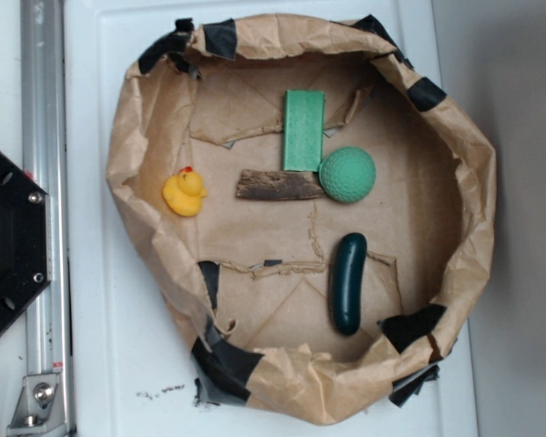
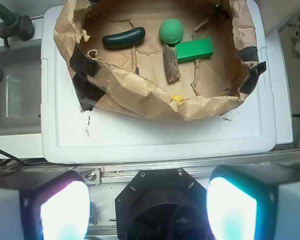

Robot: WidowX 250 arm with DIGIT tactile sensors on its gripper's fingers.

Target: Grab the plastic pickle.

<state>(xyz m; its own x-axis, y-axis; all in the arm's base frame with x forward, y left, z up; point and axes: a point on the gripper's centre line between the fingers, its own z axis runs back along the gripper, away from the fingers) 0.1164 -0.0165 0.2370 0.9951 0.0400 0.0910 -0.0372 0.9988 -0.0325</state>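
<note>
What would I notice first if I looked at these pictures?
Probably the big crumpled brown paper bowl patched with black tape, sitting on a white surface. Inside it, a bright yellow rubber duck stands out on the left side of the exterior view, and a shiny dark green plastic pickle lies lower right. In the wrist view, the robot's two glowing fingers fill the bottom corners, spread wide apart.
</note>
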